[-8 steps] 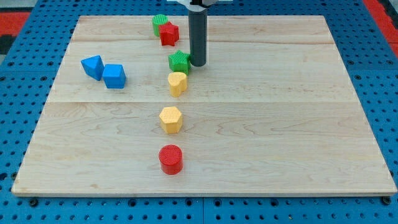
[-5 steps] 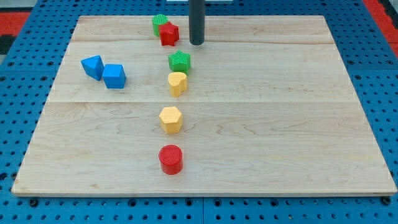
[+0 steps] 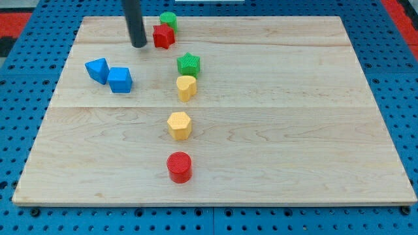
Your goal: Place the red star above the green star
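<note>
Rod's my tip [image 3: 138, 46] sits upper left of frame on the wooden board [image 3: 294, 130], just left of red star [image 3: 163, 36], small gap btwn them; no jaws to open or close, it holds nothing. Red star is up-left of green star [image 3: 189, 64], w/ green cylinder [image 3: 168, 19] touching its upper right.

The table top [image 3: 274, 124] is pale, matt wood with visible grain; the red star [image 3: 162, 36] looks like ridged matt plastic.
</note>
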